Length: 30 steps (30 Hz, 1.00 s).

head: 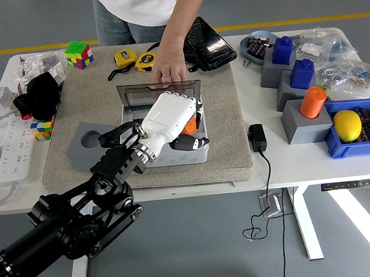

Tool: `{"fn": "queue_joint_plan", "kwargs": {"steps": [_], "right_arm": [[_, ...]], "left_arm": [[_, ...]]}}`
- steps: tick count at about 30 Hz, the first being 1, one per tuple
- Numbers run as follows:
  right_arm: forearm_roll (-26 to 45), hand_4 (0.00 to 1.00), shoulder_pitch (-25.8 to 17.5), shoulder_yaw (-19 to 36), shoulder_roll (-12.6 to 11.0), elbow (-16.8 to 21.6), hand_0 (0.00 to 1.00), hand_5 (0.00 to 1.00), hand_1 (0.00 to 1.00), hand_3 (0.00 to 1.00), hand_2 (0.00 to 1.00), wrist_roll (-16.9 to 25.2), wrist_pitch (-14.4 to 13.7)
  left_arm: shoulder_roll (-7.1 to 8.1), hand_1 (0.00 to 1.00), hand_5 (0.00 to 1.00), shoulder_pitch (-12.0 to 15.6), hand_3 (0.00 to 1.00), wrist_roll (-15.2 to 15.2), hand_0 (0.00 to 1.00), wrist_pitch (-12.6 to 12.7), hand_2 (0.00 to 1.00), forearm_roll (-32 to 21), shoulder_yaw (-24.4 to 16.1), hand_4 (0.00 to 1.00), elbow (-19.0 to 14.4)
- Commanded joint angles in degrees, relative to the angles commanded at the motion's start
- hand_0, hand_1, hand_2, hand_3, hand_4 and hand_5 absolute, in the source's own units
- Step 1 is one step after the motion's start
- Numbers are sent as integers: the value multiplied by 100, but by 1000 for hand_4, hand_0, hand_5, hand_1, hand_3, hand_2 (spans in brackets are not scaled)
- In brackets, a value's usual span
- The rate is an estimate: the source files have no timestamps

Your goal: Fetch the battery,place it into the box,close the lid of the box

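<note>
My left hand (170,117) is letting go of the orange battery (191,124) inside the open box (186,152). A person's hand (168,67) presses its lid (158,92) at the far edge.

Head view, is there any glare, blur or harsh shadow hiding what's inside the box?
Head view: sharp, evenly lit, with soft shadows only. No glare on the box; its open lid looks dull. The left hand itself hides most of the inside, leaving a sliver of the orange battery. A bright patch marks the floor at lower right.

Box (187,152) at frame centre on mat (223,132); left hand (170,117) over it; person's hand (168,67) above, on lid (136,95).
</note>
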Motion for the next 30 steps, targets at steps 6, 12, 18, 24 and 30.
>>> {"fn": "queue_joint_plan", "kwargs": {"steps": [6, 12, 18, 24, 30], "right_arm": [[1, 998, 1, 1, -3, 0, 822, 998, 773, 793, 758, -4, 0], [11, 998, 2, -13, -2, 0, 822, 998, 772, 793, 758, 1, 4], [-6, 998, 4, 15, -6, 0, 822, 998, 772, 793, 758, -3, 3], [0, 998, -5, 4, 1, 0, 822, 998, 772, 793, 758, 1, 5], [-10, 998, -13, 12, -2, 0, 822, 998, 772, 793, 758, -4, 1]], "left_arm": [[-1, 881, 370, 0, 779, 17, 859, 4, 829, 0, -55, 998, -27], [-1, 972, 419, 16, 889, 55, 974, 61, 927, 0, -97, 998, -124], [12, 998, 485, 46, 973, 159, 998, -20, 998, 0, -206, 998, -455], [35, 998, 515, 107, 991, 186, 998, -15, 998, 0, -365, 998, -693], [57, 998, 541, 179, 988, 182, 998, 39, 998, 0, -595, 998, -887]]}}
